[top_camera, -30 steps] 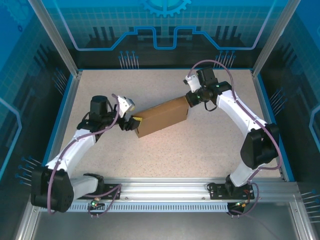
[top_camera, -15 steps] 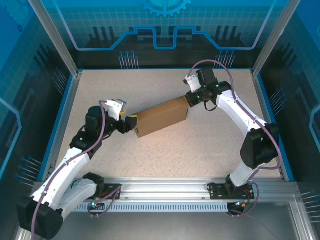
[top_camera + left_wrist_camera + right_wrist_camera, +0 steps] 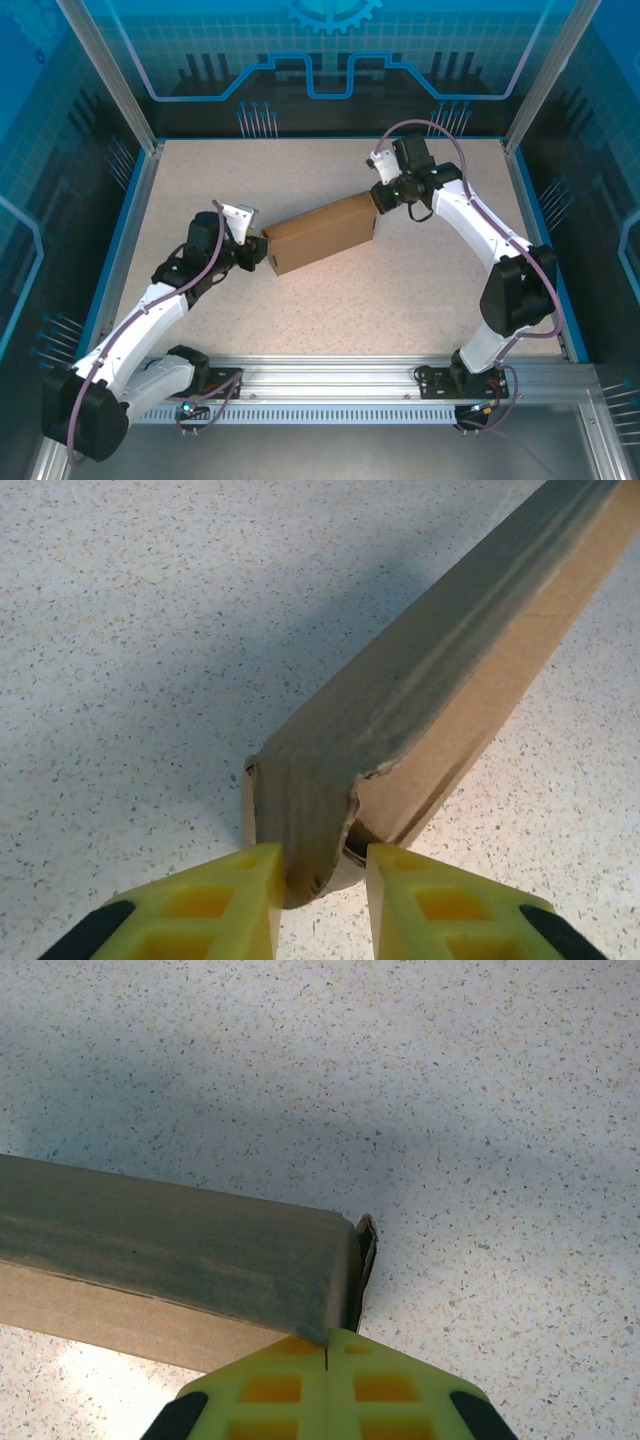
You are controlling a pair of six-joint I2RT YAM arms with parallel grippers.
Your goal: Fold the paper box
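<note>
Left arm reaches in from the near-left corner. Left gripper (image 3: 257, 250) sits at the low, near-left end of the box (image 3: 320, 233). From the left wrist, the two yellow fingers (image 3: 215, 905) stand apart with the end of the box between them. A ragged-edged cardboard flap fills most of the gap but does not touch both inner faces, so the gripper is still closing on that end.

The box is plain brown cardboard, folded up into a long shallow shape. It lies slantwise at mid-table (image 3: 400, 290), its left end nearer the arm bases and its right end further back. In the left wrist view its upper face is in shade and its long side is lit. A soft shadow falls on the speckled table beside it. Cannot tell whether its underside touches the table or hangs just off it.

Right gripper (image 3: 378, 200) is at the far-right end of the box, its arm arching in from the right. From the right wrist, the yellow fingers (image 3: 270, 1390) are pressed together with only a thin seam between them. Their tip touches the box's upper corner. A thin flap edge stands out just beside that corner. Cannot tell whether any cardboard is pinched there.
</note>
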